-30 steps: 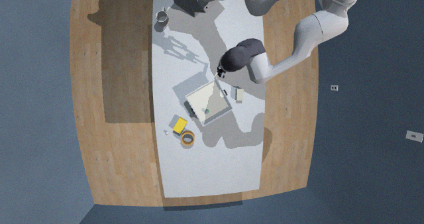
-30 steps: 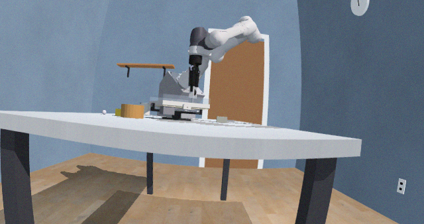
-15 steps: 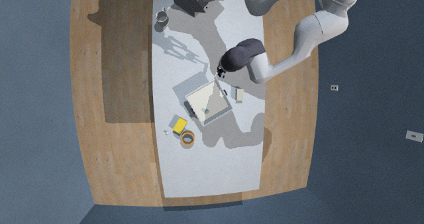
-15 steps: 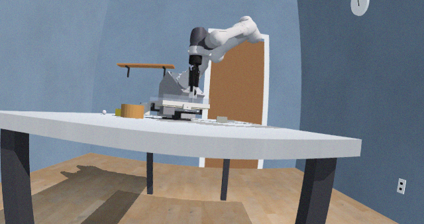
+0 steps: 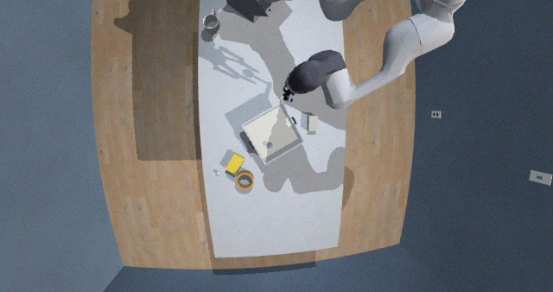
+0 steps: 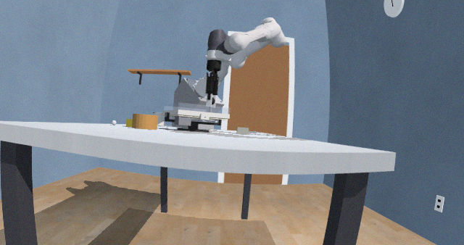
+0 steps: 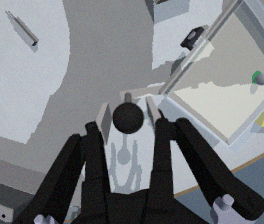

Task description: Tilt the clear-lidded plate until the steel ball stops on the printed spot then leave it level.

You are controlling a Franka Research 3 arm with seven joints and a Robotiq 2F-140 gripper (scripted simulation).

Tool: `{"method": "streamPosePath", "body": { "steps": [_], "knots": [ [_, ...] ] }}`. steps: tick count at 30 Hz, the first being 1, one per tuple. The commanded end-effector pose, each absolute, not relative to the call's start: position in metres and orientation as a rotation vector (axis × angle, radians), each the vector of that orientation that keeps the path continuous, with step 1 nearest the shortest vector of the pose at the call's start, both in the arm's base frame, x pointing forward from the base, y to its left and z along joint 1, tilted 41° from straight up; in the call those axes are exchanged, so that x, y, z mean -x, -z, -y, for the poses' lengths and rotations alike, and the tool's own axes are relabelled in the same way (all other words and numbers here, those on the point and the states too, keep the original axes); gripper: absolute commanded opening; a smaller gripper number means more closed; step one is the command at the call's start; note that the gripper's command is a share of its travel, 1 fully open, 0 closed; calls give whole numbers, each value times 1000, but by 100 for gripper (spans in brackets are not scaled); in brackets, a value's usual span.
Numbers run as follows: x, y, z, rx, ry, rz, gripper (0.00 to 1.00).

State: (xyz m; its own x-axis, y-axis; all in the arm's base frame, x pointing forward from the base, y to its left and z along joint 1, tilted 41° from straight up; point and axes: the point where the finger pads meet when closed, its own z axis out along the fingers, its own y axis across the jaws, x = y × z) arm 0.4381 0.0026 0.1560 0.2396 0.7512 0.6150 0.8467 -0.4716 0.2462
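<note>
A: We're over the plate [image 5: 276,132] corner now, gripper [image 7: 127,117] pointing straight down at a dark knob [image 7: 128,116] by the plate's edge.

B: And the jaws?

A: Parted a little either side of the knob, gripping nothing that we can see.

B: Where's the ball [image 5: 270,144]?

A: Under the clear lid, low in the plate on a green spot [image 7: 259,78]. A yellow block [image 5: 234,163] and orange ring [image 5: 244,180] sit nearby, apart from the plate.

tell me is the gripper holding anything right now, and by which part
Nothing is gripped. The gripper straddles the black ball knob at the corner of the clear-lidded plate, with its fingers slightly clear of it.
</note>
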Motion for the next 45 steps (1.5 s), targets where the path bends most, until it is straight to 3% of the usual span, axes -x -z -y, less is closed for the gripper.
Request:
{"method": "streamPosePath", "body": {
  "steps": [1, 45],
  "knots": [
    [-439, -157, 0, 2366, 1048, 1538, 36],
    [-436, -161, 2, 2366, 1048, 1538, 36]
  ]
}}
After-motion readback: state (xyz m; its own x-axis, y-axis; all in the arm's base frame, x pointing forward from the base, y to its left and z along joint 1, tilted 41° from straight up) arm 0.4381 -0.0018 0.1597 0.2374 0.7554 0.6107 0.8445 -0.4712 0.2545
